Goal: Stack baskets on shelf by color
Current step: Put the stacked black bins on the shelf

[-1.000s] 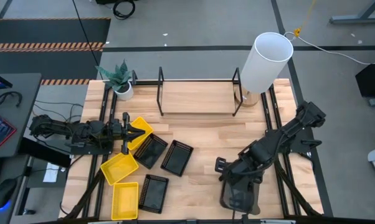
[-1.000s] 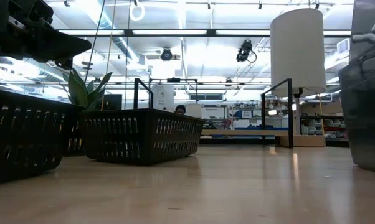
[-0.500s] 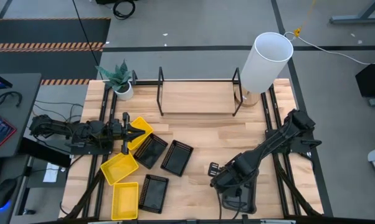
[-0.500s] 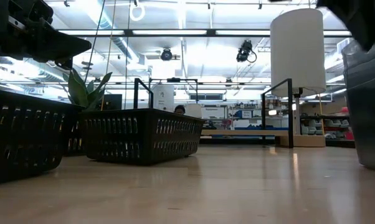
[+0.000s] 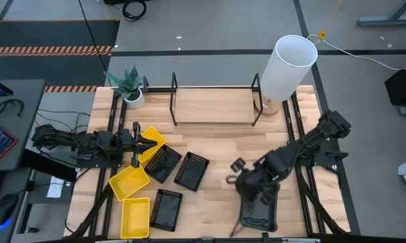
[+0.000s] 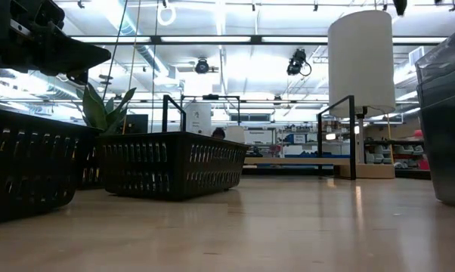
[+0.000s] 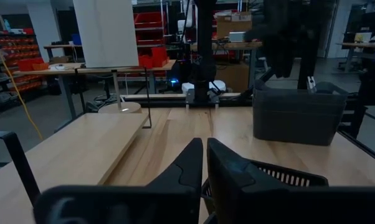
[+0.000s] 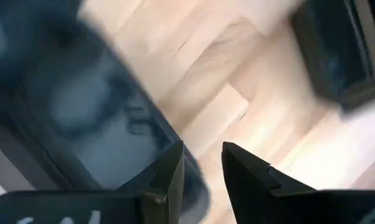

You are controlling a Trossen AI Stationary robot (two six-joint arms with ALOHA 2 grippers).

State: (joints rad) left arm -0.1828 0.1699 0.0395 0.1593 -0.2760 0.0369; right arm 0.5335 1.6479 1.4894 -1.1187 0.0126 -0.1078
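right gripper: above the grey baskets near the table's front edge; jaws slightly parted, holding nothing.
left gripper: jaws closed, empty, over a yellow basket.
shelf: bare.
risk: a misaligned descent could strike the grey rim and shove the stack.

Right pincer low centre-right over grey basket; yellow and black baskets lower left; shelf top centre.

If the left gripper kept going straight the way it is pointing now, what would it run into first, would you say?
Probably the right arm or its mount across the table: in the left wrist view the shut left gripper points level, well above the black mesh baskets.
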